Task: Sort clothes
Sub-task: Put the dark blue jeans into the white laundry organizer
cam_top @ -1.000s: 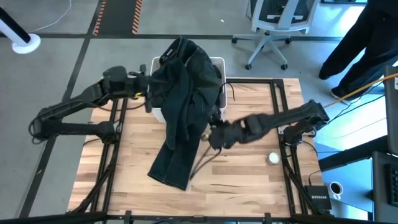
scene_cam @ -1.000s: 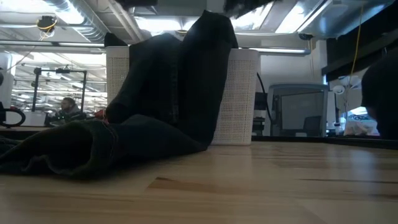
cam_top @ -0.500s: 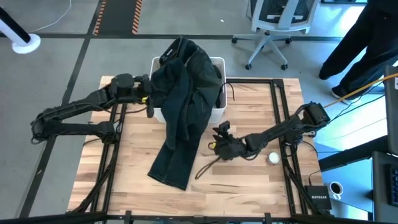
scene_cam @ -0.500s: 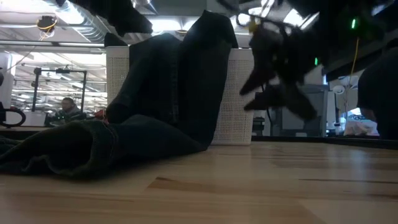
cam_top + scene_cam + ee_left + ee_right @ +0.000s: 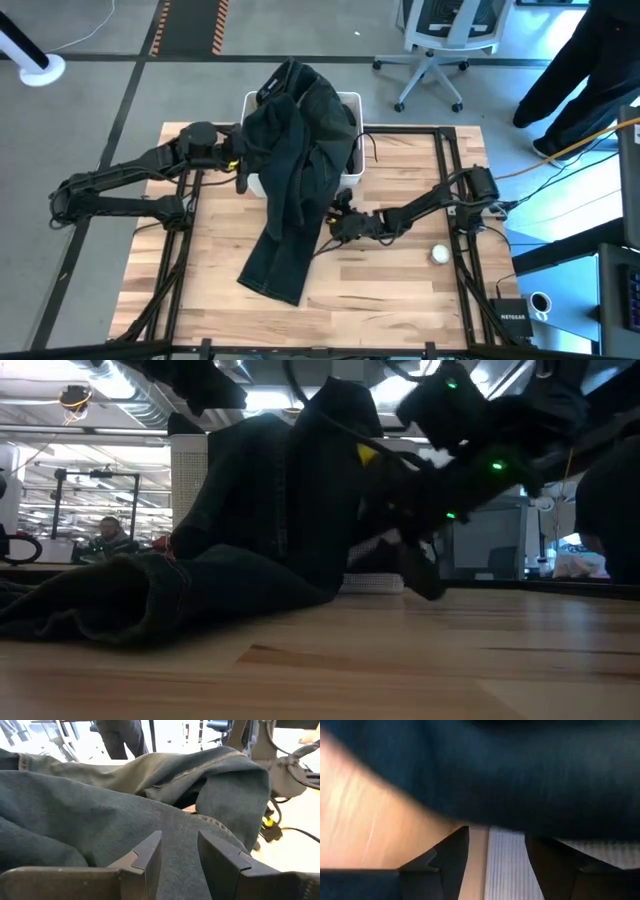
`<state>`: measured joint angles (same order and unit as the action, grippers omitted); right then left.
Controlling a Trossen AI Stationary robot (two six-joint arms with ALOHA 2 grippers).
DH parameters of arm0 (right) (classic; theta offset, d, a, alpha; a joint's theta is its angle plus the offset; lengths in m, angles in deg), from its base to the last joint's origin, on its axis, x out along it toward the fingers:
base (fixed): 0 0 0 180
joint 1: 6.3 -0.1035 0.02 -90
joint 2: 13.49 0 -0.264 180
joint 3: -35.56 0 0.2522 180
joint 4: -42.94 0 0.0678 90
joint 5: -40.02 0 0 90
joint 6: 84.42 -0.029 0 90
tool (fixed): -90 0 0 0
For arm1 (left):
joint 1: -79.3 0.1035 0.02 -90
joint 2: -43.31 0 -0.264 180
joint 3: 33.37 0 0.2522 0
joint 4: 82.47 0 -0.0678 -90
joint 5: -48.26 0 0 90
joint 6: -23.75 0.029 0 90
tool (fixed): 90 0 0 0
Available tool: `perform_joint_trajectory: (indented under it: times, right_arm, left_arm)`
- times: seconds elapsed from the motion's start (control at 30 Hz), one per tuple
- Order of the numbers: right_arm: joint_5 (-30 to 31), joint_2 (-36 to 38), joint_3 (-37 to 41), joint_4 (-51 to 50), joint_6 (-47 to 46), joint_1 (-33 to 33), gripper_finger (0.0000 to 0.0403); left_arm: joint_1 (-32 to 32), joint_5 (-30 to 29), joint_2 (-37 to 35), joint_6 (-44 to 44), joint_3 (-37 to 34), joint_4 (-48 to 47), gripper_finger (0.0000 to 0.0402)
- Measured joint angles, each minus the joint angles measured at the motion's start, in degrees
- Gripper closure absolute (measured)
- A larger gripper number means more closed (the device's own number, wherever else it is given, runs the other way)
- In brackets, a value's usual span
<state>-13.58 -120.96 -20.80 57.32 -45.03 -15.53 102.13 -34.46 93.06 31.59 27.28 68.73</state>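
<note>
A large dark green garment (image 5: 295,170) is draped over a white basket (image 5: 351,100) at the table's far side. One leg runs down the basket's near wall and lies on the table (image 5: 268,272). My left gripper (image 5: 240,160) stands open at the basket's left side, with the garment's folds (image 5: 100,820) right before its fingers. My right gripper (image 5: 334,216) is open and low over the table at the garment's right edge. Its wrist view shows dark cloth (image 5: 520,780) and the basket's wall (image 5: 505,865) ahead. My left gripper stands open at the garment's folds (image 5: 175,820) by the basket's left wall, coming level from the table's left. I cannot tell whether its fingers touch the cloth.
A small white round object lies on the table near the right edge. Black cables (image 5: 335,255) run over the wood beside the garment's leg. An office chair (image 5: 440,50) and a person (image 5: 585,60) are beyond the table's far right.
My right gripper has come down from above to just over the table and has gone toward the garment's right edge by the basket. My left gripper has shifted a little toward the near edge. The garment has stayed as it was.
</note>
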Motion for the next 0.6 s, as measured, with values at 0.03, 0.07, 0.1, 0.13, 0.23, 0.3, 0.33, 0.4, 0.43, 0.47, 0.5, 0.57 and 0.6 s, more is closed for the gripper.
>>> perform_joint_trajectory:
  times: [0.03, 0.07, 0.1, 0.13, 0.23, 0.3, 0.33, 0.4, 0.43, 0.47, 0.5, 0.57, 0.6]
  right_arm:
    - [-0.3, -0.8, -1.2, 0.7, 0.2, 0.2, 0.0192]
    - [-0.9, -1.3, -2.3, 0.8, 0.7, 0.3, 0.0192]
    - [-2.0, -1.6, -3.6, 0.5, 1.6, 0.3, 0.0192]
    - [-3.1, -1.7, -4.9, 0.1, 2.3, 0.3, 0.0192]
    - [-5.1, -1.8, -8.8, 0.6, 3.7, 0.2, 0.0192]
    - [-5.7, -1.8, -11.4, 0.3, 5.3, 0.2, 0.0192]
    - [-6.4, -1.8, -12.9, 0.3, 6.5, 0.2, 0.0192]
    - [-6.8, -1.8, -16.0, 0.3, 9.0, 0.2, 0.0192]
    - [-7.1, -1.8, -17.7, 0.4, 9.7, 0.2, 0.0192]
    - [-7.1, -1.8, -19.4, 0.3, 10.7, 0.2, 0.0192]
    - [-7.1, -1.8, -21.1, 0.1, 11.7, 0.2, 0.0192]
    - [-7.6, -1.8, -24.3, 0.4, 14.7, 0.2, 0.0192]
    - [-7.6, -1.8, -26.0, 0.3, 16.6, 0.2, 0.0192]
  left_arm:
    - [0.0, 0.0, 0.0, -0.3, 0.0, 0.1, 0.0281]
    - [0.0, 0.0, 0.0, -0.6, 0.0, -0.2, 0.0281]
    - [0.0, 0.0, 0.0, -0.9, 0.0, -0.6, 0.0281]
    - [0.0, 0.0, 0.0, -0.9, 0.0, -0.8, 0.0281]
    - [0.0, 0.0, 0.1, -1.1, -0.2, -1.0, 0.0281]
    - [-0.2, 0.0, 0.1, -1.5, -0.6, -0.5, 0.0281]
    - [-0.3, 0.0, 0.1, -1.6, -0.8, -0.6, 0.0281]
    - [-1.1, 0.0, 0.3, -1.6, -1.3, -0.5, 0.0281]
    - [-1.5, 0.0, 0.3, -1.6, -1.6, -0.6, 0.0281]
    - [-1.8, 0.0, 0.4, -1.5, -1.8, -0.8, 0.0281]
    - [-2.3, 0.0, 0.6, -1.4, -2.0, -0.6, 0.0281]
    - [-3.2, 0.0, 0.7, -1.3, -2.4, -0.4, 0.0281]
    - [-3.6, 0.0, 0.7, -1.2, -2.5, -0.6, 0.0281]
